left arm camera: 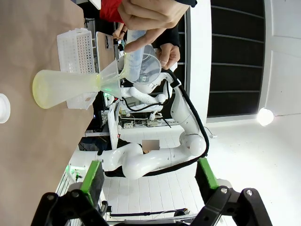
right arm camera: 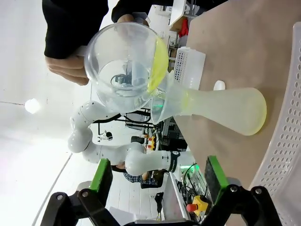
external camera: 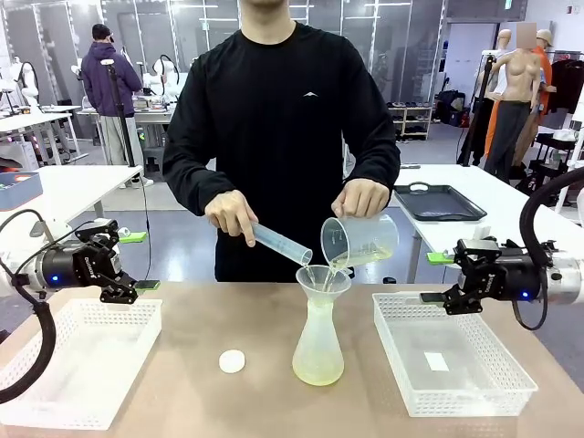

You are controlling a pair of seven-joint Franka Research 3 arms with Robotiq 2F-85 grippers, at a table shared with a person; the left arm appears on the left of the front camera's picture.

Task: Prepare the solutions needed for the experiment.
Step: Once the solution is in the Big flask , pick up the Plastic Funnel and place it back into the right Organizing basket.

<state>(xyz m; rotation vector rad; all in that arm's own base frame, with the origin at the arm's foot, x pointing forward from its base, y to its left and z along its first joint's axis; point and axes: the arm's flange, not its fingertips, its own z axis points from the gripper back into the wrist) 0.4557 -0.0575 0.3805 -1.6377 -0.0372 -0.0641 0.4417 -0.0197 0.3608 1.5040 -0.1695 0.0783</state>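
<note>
Two grippers noted, jaws of each spread wide, nothing between the green pads: left gripper (external camera: 139,262) hovering over the far inner corner of left basket (external camera: 55,374); right gripper (external camera: 438,277) hovering over the far inner corner of right basket (external camera: 474,388); fingers of both pointed inward toward mid-table, well apart from all glassware. Baskets white and perforated, the right one with a small white slip (external camera: 436,361) flat on its floor. Between the baskets, on the tan table (external camera: 182,401): frosted conical flask (external camera: 318,328) upright, flared mouth up; small white disc (external camera: 232,361) near it on the left-basket side, not touching. Task liquid, the solution (external camera: 318,370): pale yellow-green, translucent, a shallow layer in the flask's base; more of the same colour pooled at the lip of a clear beaker (external camera: 365,239). Beaker held just above the flask mouth in the person's left hand (external camera: 360,196), tipped so the spout hangs over the mouth, thin stream running down into it. Graduated cylinder (external camera: 278,243) held in the person's right hand (external camera: 230,214), slanted down, open end at the flask's rim beside the beaker spout. Person in black long sleeves standing at the far side of the table, directly behind the flask. From the right wrist, yellow liquid seen banked against the beaker's lower wall at the spout
</note>
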